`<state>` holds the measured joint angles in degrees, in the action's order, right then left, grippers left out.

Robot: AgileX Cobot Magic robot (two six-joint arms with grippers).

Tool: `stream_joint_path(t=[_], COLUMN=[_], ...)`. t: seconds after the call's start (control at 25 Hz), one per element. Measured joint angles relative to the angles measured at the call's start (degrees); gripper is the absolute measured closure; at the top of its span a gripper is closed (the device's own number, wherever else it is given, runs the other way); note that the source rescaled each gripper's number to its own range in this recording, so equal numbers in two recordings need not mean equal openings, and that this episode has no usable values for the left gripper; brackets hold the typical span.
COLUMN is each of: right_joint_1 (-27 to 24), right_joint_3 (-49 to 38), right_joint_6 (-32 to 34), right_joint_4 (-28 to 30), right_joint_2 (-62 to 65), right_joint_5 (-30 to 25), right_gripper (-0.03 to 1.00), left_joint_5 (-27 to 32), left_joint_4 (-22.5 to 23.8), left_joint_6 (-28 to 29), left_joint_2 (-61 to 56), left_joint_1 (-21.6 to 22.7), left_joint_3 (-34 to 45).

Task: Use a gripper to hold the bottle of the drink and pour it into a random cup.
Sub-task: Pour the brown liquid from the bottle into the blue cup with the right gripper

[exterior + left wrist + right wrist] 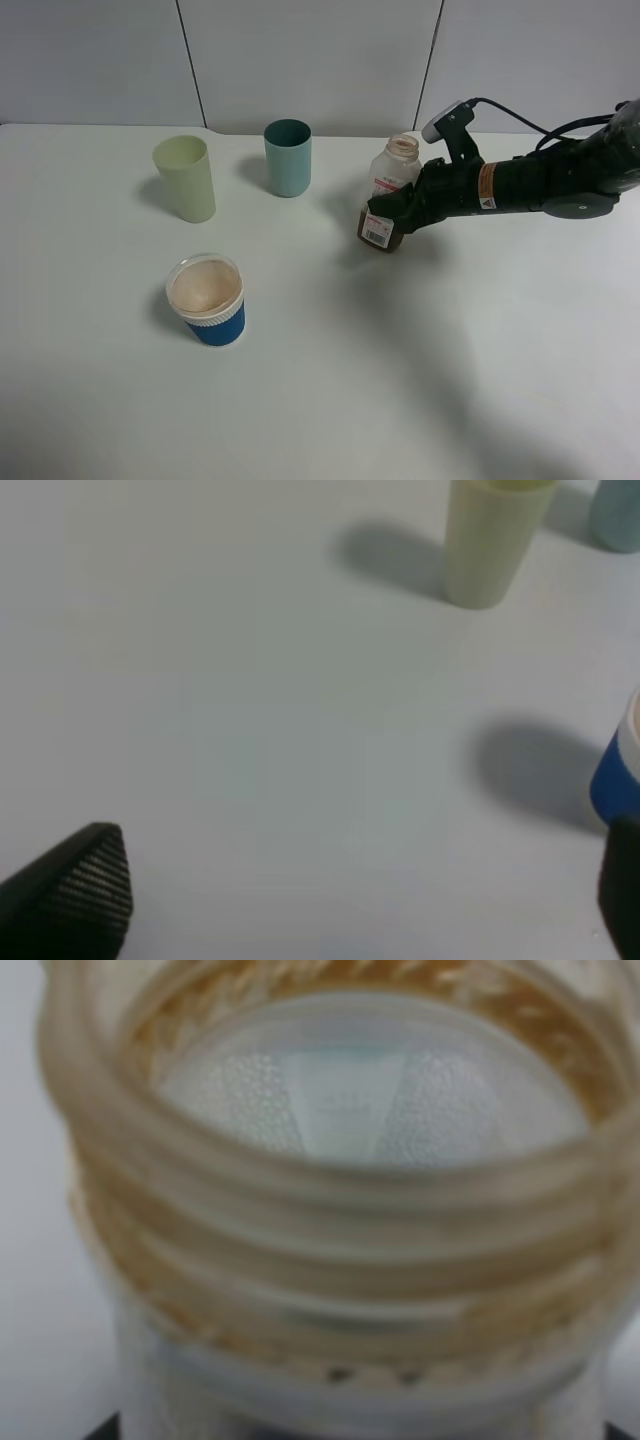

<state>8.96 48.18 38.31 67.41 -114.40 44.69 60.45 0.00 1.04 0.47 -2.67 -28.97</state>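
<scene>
The bottle of the drink (pixel 392 175) is at the back right of the table, whitish with a red-and-white label, brown liquid low in it and no cap. My right gripper (pixel 397 214) reaches in from the right and is shut on the bottle's lower body. The bottle leans slightly; I cannot tell whether its base touches the table. Its open neck (pixel 330 1160) fills the right wrist view. The blue cup (pixel 206 298) stands front left, far from the bottle, and its edge (pixel 620 775) shows in the left wrist view. My left gripper (pixel 365 890) hangs open over bare table.
A tall pale-green cup (pixel 185 178) and a teal cup (pixel 288 157) stand at the back, left of the bottle. The pale-green cup (pixel 490 540) also shows in the left wrist view. The white table (pixel 420 380) ends at a grey wall behind.
</scene>
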Motion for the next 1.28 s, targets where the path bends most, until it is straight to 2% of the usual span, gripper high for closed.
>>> stream_joint_path(t=[0.32, 0.56, 0.92, 1.28], right_joint_1=[3.7, 7.7, 13.6, 24.1], right_joint_3=[0.3, 0.3, 0.3, 7.0], right_joint_6=[0.0, 0.1, -0.9, -3.0], right_joint_4=[-1.6, -6.5, -11.9, -13.2], right_joint_2=[0.8, 3.9, 10.5, 12.0], right_joint_5=[-3.2, -13.2, -23.0, -37.3], right_gripper=[0.97, 0.97, 0.97, 0.97], left_joint_5=[0.0, 0.0, 0.0, 0.0], left_joint_4=[0.0, 0.0, 0.0, 0.0], left_joint_6=[0.0, 0.0, 0.0, 0.0], left_joint_2=[0.0, 0.0, 0.0, 0.0], left_joint_1=[0.0, 0.0, 0.0, 0.0], left_joint_3=[0.0, 0.0, 0.0, 0.0])
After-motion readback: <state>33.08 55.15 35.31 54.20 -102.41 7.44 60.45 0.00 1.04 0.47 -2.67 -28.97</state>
